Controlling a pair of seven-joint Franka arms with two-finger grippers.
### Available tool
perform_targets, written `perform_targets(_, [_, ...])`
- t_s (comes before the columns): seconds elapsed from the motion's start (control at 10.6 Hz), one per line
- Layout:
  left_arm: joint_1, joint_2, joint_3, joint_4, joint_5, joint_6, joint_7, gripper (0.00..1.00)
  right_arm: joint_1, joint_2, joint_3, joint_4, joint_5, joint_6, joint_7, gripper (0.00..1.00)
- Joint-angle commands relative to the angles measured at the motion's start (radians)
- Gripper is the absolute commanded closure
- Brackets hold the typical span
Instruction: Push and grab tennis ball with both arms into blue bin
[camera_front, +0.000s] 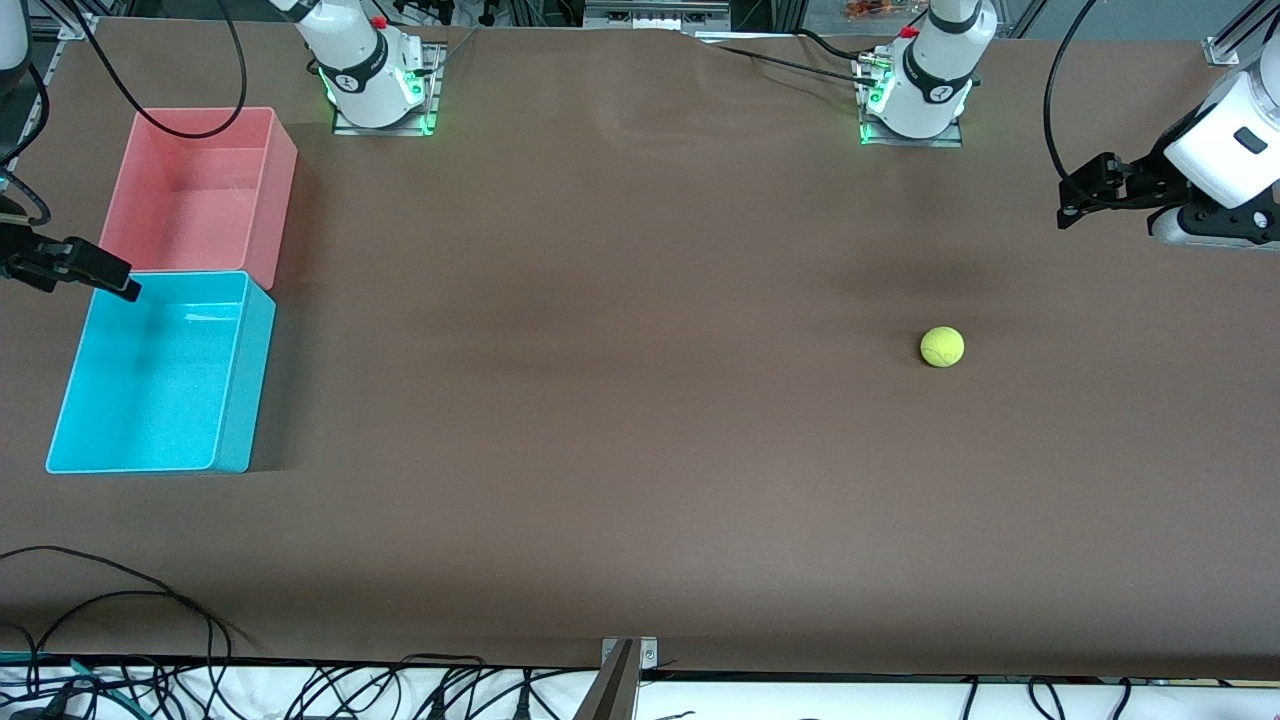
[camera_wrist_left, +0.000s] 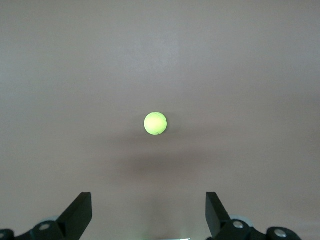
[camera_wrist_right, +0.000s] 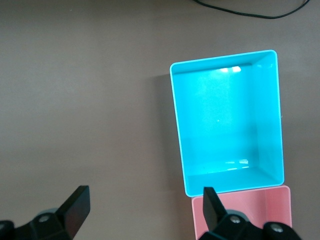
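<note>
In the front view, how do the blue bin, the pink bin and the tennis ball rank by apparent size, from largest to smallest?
1. Blue bin, largest, though it sits nearer the camera, so the two bins may really match.
2. Pink bin, slightly smaller.
3. Tennis ball, by far the smallest.

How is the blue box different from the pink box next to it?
The blue box is bright turquoise; the pink box is a soft pink-red. The blue box sits nearer the front camera, the pink box closer to the robot bases. The right gripper hangs over bare table beside the boxes, not over either one. Both are same-shaped open tubs with nothing inside, standing end to end at the right arm's end of the table.
</note>
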Motion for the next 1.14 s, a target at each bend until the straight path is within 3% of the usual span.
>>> perform_targets(0.0, [0.002,0.006,-0.003,0.020,-0.018,-0.024,-0.011,0.00,-0.010,0.009,0.005,0.022,0.016,0.001,-0.013,0.00])
perform_targets(1.04, [-0.003,0.006,-0.004,0.022,-0.019,-0.030,-0.011,0.00,-0.003,0.006,0.010,0.025,0.016,0.009,-0.005,0.00])
